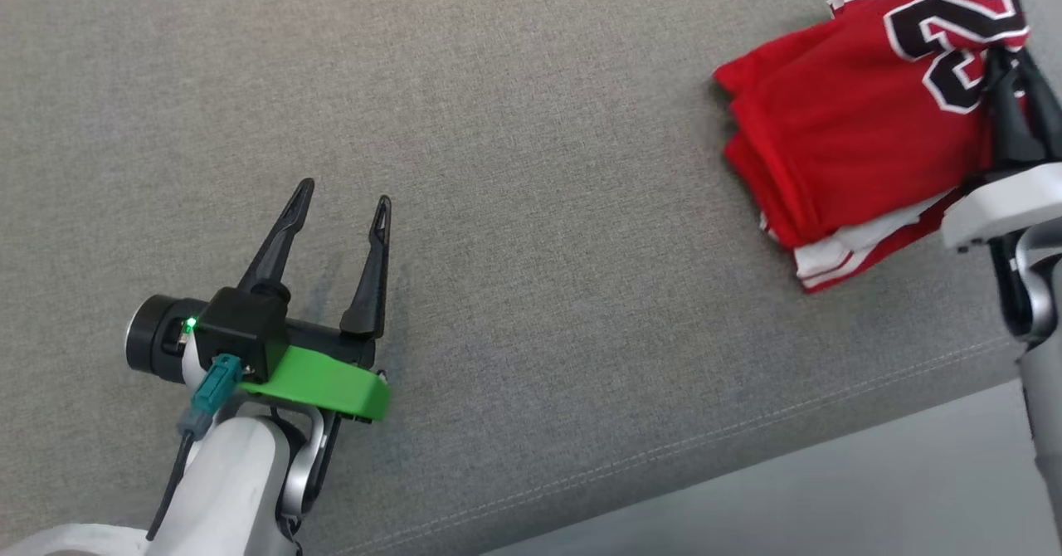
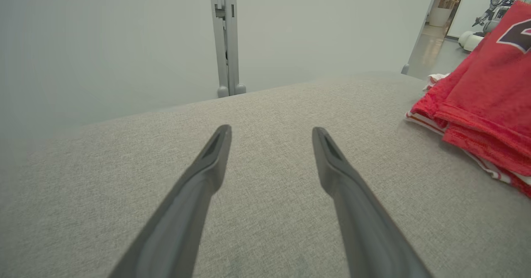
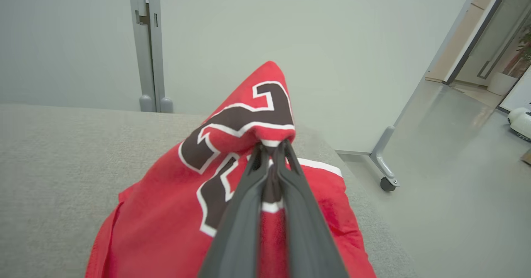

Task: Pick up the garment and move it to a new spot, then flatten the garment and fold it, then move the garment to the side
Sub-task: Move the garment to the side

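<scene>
Over at the right end of the grey woven-fabric worktop [image 1: 531, 124], the folded red mesh jersey [image 1: 846, 124], white-trimmed and printed with a black number, lay in a thick stack. Its long axis slanted away from the front seam, and the right gripper [image 1: 1008, 62] was on it, its fingers [image 3: 249, 211] clenched on a raised fold at the number. The left gripper [image 1: 343, 192] hovered over bare cloth well apart to the jersey's left, fingers [image 1: 278, 241] released and spread, so the shift to the side looked like the right arm's to make.
</scene>
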